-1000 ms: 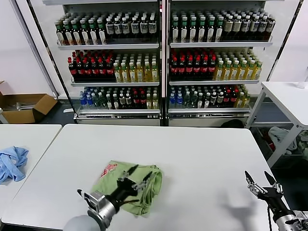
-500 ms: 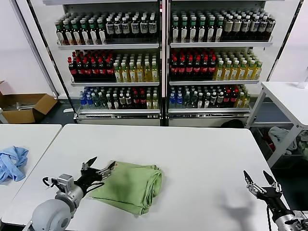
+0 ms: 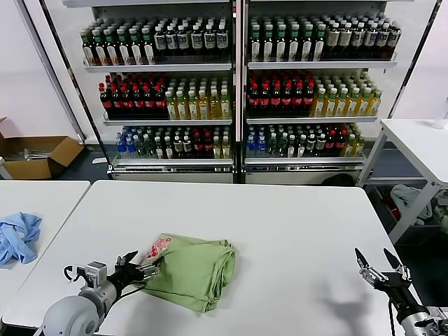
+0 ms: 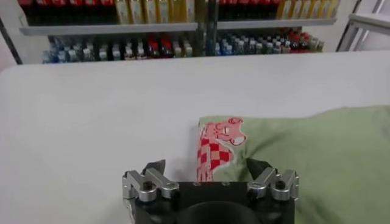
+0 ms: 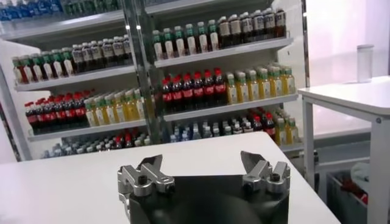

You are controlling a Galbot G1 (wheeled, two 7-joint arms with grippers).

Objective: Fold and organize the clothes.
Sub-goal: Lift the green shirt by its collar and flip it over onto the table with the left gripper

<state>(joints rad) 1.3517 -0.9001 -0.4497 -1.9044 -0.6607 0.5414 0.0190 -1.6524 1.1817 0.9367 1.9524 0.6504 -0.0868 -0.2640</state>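
A light green polo shirt [image 3: 192,269] lies folded on the white table [image 3: 294,231], its red-and-white checkered print [image 3: 157,247] showing at the left edge. In the left wrist view the shirt [image 4: 317,152] fills the side and the print [image 4: 216,146] lies right in front of the jaws. My left gripper [image 3: 140,267] is open and empty at the shirt's left edge, one finger over the cloth; it also shows in the left wrist view [image 4: 207,167]. My right gripper [image 3: 379,267] is open and empty at the table's near right corner, seen in its wrist view [image 5: 204,164].
A blue cloth [image 3: 17,236] lies on a second table to the left. Drink shelves [image 3: 238,84] stand behind the table. A cardboard box [image 3: 35,155] sits on the floor at the far left. Another white table [image 3: 420,140] stands to the right.
My left gripper moved off the top of the shirt to its left edge. The shirt lies flatter, and the checkered print shows again at its left edge. The right arm has not moved.
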